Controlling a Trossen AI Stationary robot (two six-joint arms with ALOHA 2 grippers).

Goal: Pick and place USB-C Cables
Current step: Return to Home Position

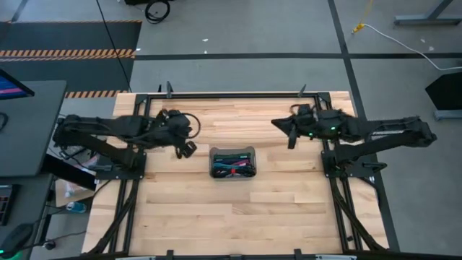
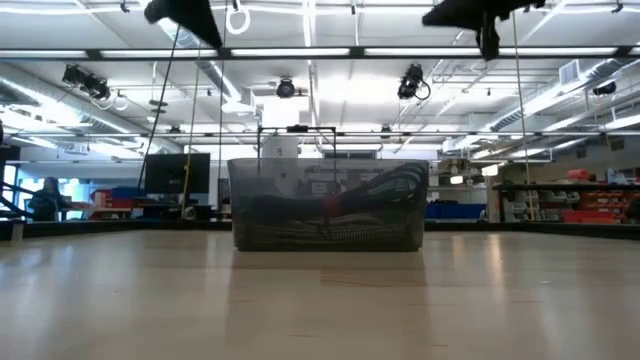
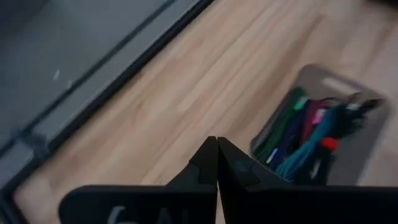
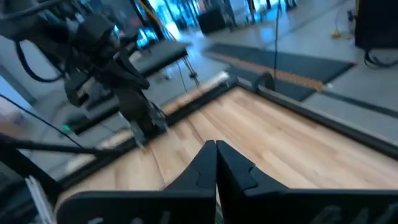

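– While both arms hang above the tabletop, where do the USB-C cables sit?

– All bundled inside the translucent grey tray, which stands near the middle of the wood. The left wrist view shows a green cord, a purple cord, a maroon cord and a teal cord lying side by side along the tray's length, tangled at one end.

– And the left hand?

– It hovers high above the table, to the left of the tray, touching nothing. Its fingers are pressed tip to tip, with nothing between them.

– The right hand?

– Raised on the other side, farther from the tray, and facing across toward the left arm. Its fingers also meet, pinched together and empty.

– What does the low view add?

– The tray side-on, flat on the wood, with the cords heaped behind its see-through wall. Two dark arm shapes hang high above it, and I cannot tell there which is which.
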